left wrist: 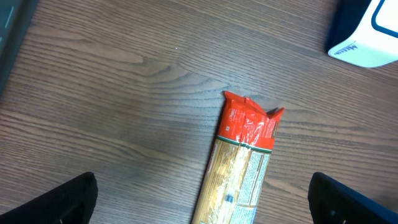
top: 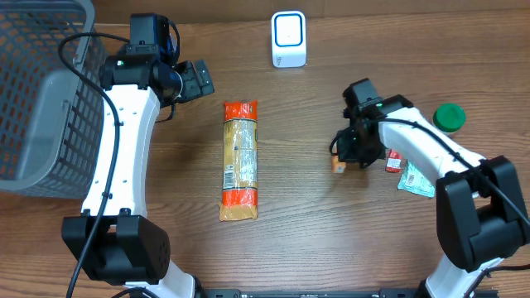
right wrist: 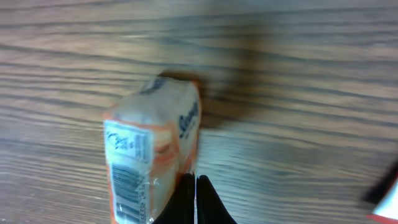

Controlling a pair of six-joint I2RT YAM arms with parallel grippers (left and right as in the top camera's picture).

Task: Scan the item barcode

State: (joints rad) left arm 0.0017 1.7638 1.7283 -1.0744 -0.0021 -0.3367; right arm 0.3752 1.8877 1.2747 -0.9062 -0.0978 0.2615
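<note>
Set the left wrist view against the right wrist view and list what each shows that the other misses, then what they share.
Only the left wrist view: a long pasta packet with a red end, a corner of the white scanner, and the open left end effector. Only the right wrist view: a small orange-edged packet with its barcode facing the camera, and the shut right end effector at its edge; whether it pinches the packet is unclear. Both: the wooden table.
</note>
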